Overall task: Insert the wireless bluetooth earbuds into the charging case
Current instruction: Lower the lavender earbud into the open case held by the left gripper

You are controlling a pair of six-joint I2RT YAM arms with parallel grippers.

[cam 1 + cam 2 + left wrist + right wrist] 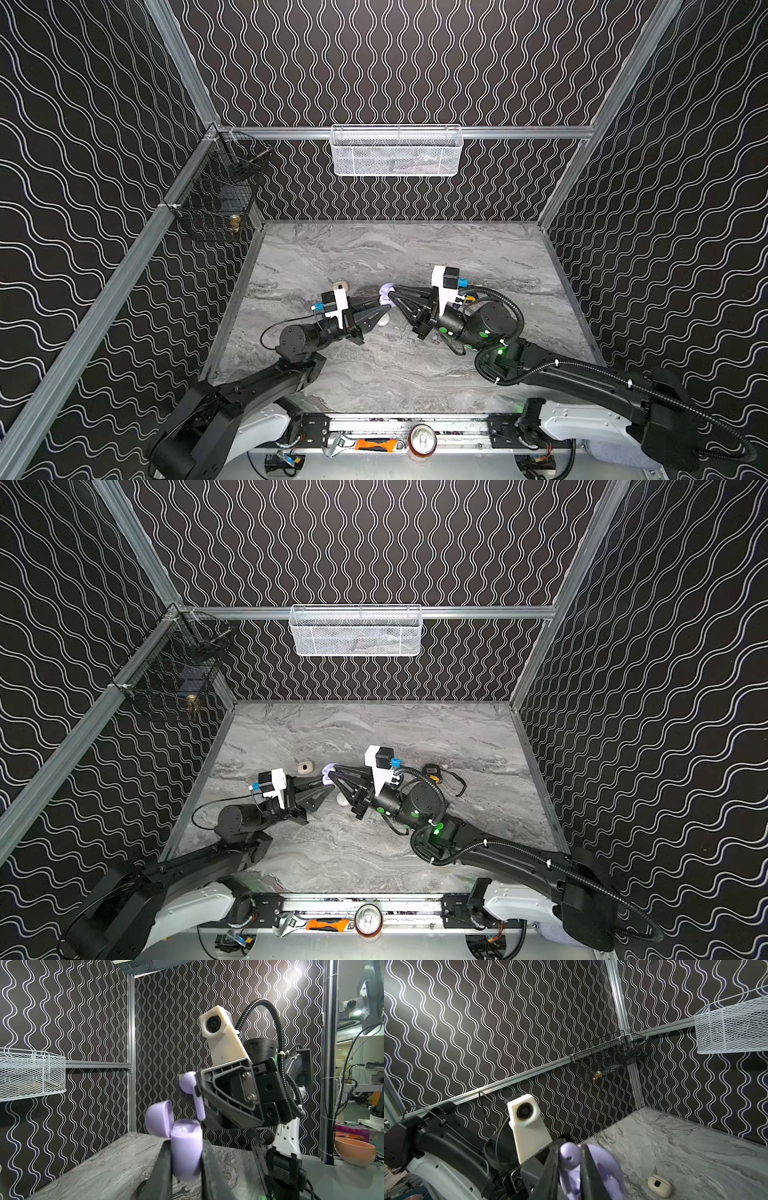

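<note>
My left gripper (186, 1144) is shut on the body of a lilac charging case (187, 1153), held upright above the table with its lid (158, 1119) swung open. My right gripper (569, 1154) is shut on a lilac earbud (569, 1157). In the left wrist view that earbud (190, 1086) hangs just above the case's open mouth, stem pointing down and not inside. In both top views the two grippers (384, 309) (391, 294) meet tip to tip at mid-table around the lilac pieces (329, 769).
A cream case (304, 767) (659, 1185) lies on the marble table (415, 374) behind the left gripper. A small white rounded item (343, 799) sits under the grippers. A black-and-yellow gadget (432, 771) lies right. Wire baskets (395, 151) (216, 195) hang on the walls.
</note>
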